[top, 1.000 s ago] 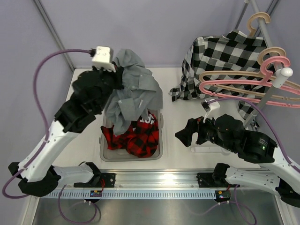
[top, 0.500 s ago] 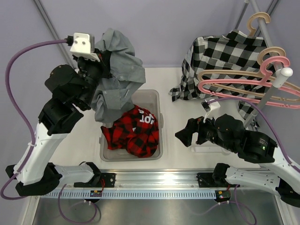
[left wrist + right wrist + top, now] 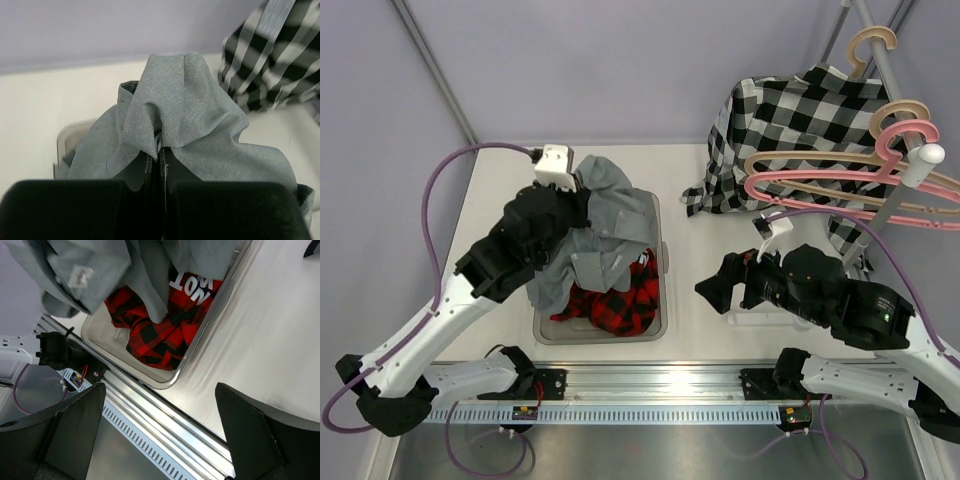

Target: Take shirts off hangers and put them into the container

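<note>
Cloth of the grey shirt (image 3: pixel 605 225) is pinched tight in the left gripper (image 3: pixel 159 167), whose fingers are pressed together on a fold. The shirt hangs straight down from it into the container (image 3: pixel 664 300), over the red plaid shirt (image 3: pixel 620 300). The right gripper (image 3: pixel 715 290) is farther off to the right, spread wide and holding nothing.

The bin (image 3: pixel 542 330) sits near the table's (image 3: pixel 710 250) front edge, left of centre. The plaid shirt (image 3: pixel 615 300) lies inside under the plain shirt (image 3: pixel 605 225). The checked shirt (image 3: pixel 780 120) and hangers (image 3: pixel 820 178) are at the far-right corner.
</note>
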